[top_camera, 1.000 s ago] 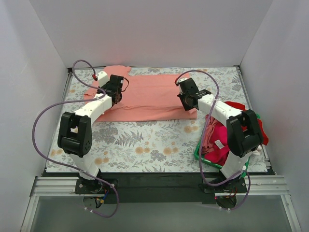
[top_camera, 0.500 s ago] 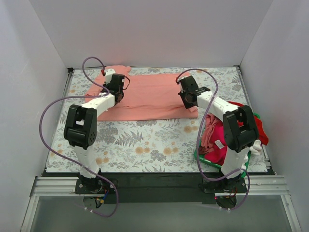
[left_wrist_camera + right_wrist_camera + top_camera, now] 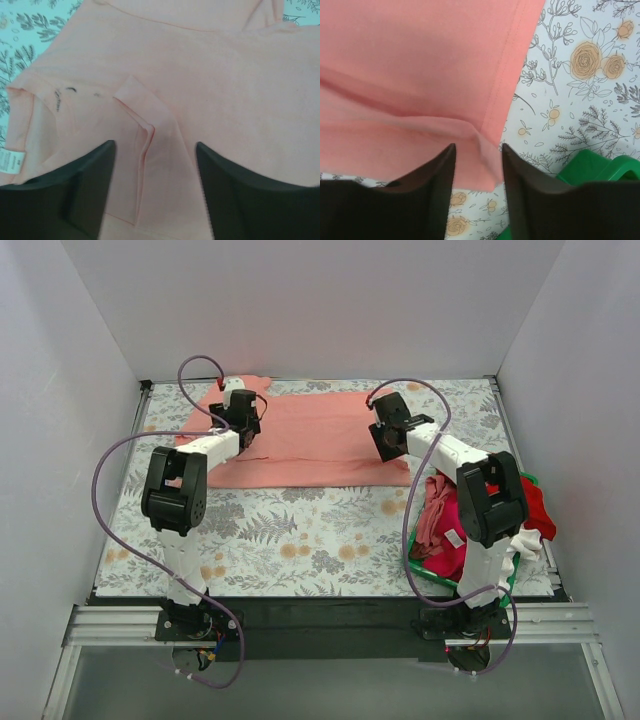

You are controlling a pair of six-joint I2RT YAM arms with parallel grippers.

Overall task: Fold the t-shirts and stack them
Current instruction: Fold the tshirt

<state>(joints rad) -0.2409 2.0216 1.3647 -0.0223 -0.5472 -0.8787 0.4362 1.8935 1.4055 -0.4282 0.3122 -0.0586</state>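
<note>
A salmon-pink t-shirt [image 3: 320,440] lies folded lengthwise across the back of the flowered table. My left gripper [image 3: 246,428] hangs over its collar end. In the left wrist view the gripper [image 3: 155,150] is open, and a raised crease of the shirt [image 3: 200,75] runs between its fingers. My right gripper [image 3: 388,445] is at the shirt's hem end. In the right wrist view it [image 3: 477,150] stands open over a loose corner of the shirt [image 3: 420,60]. More t-shirts, magenta [image 3: 455,520], red [image 3: 535,505] and white [image 3: 525,540], are heaped in the basket.
The green plastic basket [image 3: 415,565] stands at the right near edge beside the right arm, and its rim [image 3: 590,170] shows close to the right fingers. White walls enclose the table on three sides. Purple cables loop off both arms.
Both grippers were shut on the salmon-pink shirt and have now opened and let it go. Both arms moved a little toward the back wall, laying the near edge over the shirt.
</note>
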